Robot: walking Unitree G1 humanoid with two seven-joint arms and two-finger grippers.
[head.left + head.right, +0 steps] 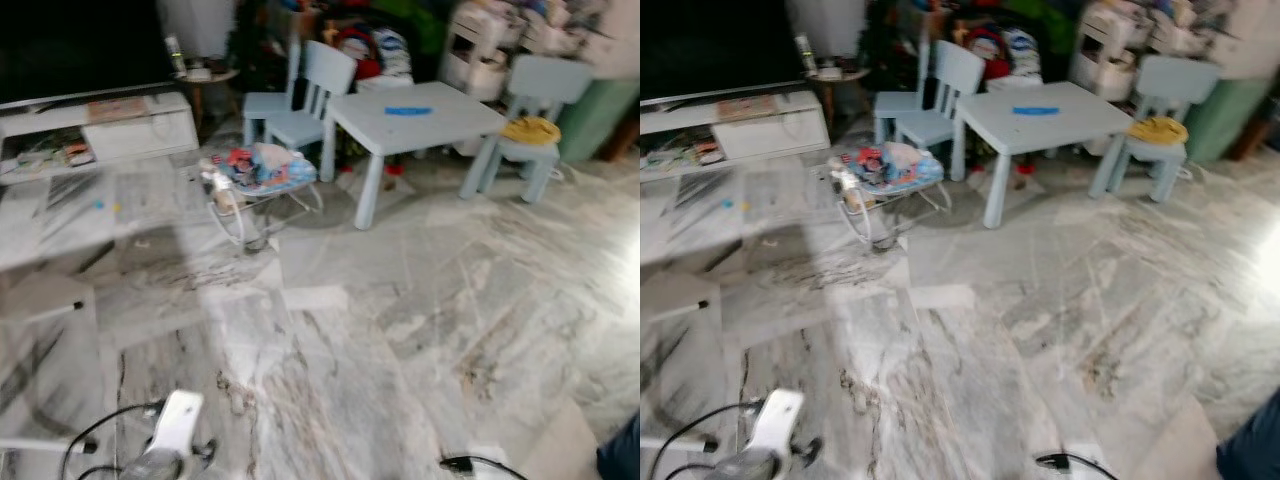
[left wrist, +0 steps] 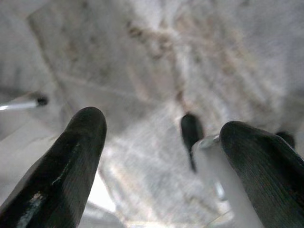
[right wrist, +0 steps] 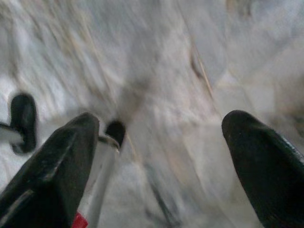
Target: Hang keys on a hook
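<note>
In the left wrist view my left gripper (image 2: 161,126) is open, with its two black fingers (image 2: 71,161) spread wide over the grey marble floor and nothing between them. My right gripper (image 3: 160,122) is open too and hangs empty above the same blurred floor. Part of my silver left arm (image 1: 176,425) shows low at the left of the eye views. Both arms hang down, moving slowly.
A light blue children's table (image 1: 415,115) with three matching chairs (image 1: 305,95) stands ahead. A baby bouncer (image 1: 255,175) sits on the floor to its left. A white TV bench (image 1: 110,125) is at far left. Toy clutter lines the back wall. A dark sleeve (image 1: 622,455) is at bottom right.
</note>
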